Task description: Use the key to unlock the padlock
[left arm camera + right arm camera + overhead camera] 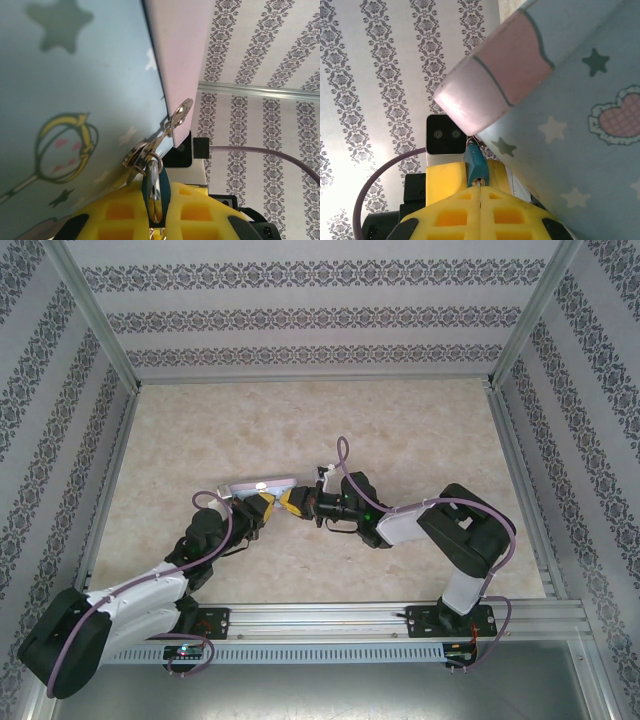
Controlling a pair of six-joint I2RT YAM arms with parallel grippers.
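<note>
We recorded the right gripper (480, 189) with its yellow fingers (452, 217) pressed together along a single seam. At the tip of that seam a small metallic sliver, the key (480, 182), met the near end of the teal padlock (474, 162). The left gripper (470, 172) clamped the padlock between its own yellow fingers (442, 177), next to its black camera block (442, 135). A purple cable (380, 175) curved away from that gripper. The padlock's other end ran under the rounded pink corner of the pale-blue tin (580, 150), printed with stars and a heart, on the far side. Patterned wallpaper (380, 75) lay behind.
</note>
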